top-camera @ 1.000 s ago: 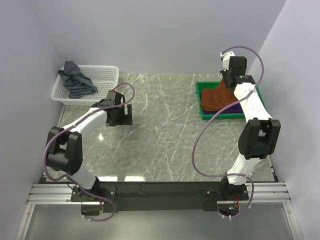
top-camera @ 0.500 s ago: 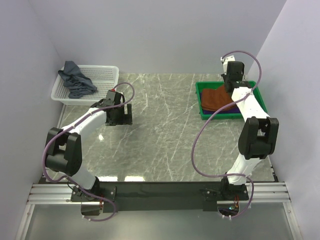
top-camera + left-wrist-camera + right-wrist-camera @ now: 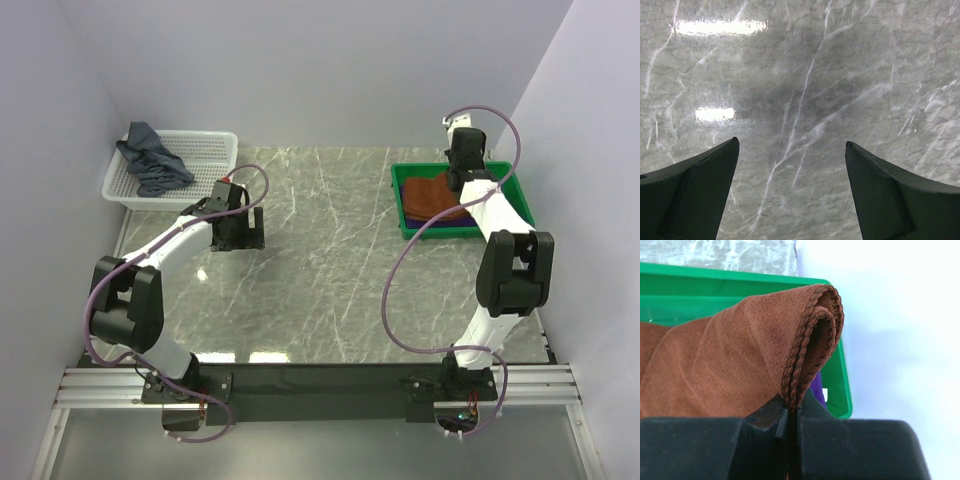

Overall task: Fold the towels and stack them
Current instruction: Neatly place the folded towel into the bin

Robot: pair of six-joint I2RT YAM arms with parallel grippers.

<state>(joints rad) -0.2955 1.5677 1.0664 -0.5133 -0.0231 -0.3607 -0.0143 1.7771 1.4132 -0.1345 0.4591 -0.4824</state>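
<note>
A rust-brown towel (image 3: 432, 196) lies folded in the green tray (image 3: 412, 231) at the right. My right gripper (image 3: 794, 412) is shut on the towel's stitched edge (image 3: 795, 365) and holds a fold of it up over the tray's far end (image 3: 466, 165). A purple towel (image 3: 819, 390) peeks out beneath the brown one. A grey-blue towel (image 3: 150, 160) lies crumpled in the white basket (image 3: 205, 150) at the back left. My left gripper (image 3: 241, 235) hangs open just above bare tabletop, its fingers (image 3: 695, 190) wide apart with nothing between them.
The marble table (image 3: 320, 270) stretches between the two arms. The walls close in behind the basket and to the right of the tray. The right arm's purple cable (image 3: 400, 290) loops over the table's right half.
My right gripper has moved down and to the right, still holding the brown towel, which now lies lower and flatter. The left arm has not moved.
</note>
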